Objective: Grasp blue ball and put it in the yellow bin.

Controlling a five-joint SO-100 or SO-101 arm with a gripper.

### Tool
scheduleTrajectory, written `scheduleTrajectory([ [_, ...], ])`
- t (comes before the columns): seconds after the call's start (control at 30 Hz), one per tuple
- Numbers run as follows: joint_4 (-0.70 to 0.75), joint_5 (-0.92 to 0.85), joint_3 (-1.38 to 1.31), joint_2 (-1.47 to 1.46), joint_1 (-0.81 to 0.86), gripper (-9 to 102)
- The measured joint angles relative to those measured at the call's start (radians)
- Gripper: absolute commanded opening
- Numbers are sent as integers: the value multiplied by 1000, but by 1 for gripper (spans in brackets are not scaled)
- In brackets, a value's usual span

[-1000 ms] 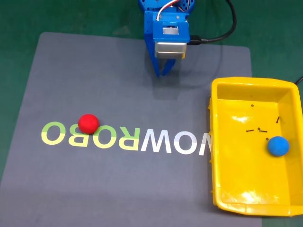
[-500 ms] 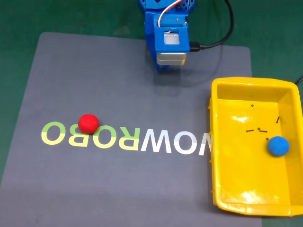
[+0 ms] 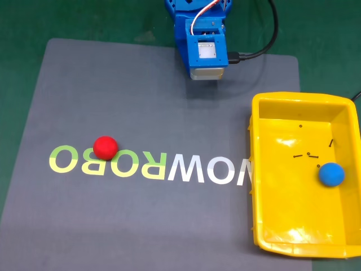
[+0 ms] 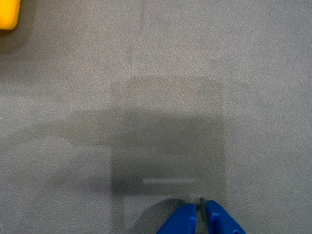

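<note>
Small matte blue ball (image 3: pixel 331 174) rests in glossy yellow bin (image 3: pixel 282 101); pincer (image 4: pixel 200 213) closed, empty

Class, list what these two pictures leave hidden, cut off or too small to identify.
1. Yellow bin: in the fixed view its right rim runs off the frame edge; in the wrist view just a corner shows.
2. Dark specks near the blue ball: too small to identify.
3. Gripper: bottom edge of the wrist view cuts it off; the arm's body hides it in the fixed view.
</note>
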Motion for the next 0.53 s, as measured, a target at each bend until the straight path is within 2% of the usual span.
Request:
scheduleTrajectory([
  [0.53,6,-18,0,0,0,0],
])
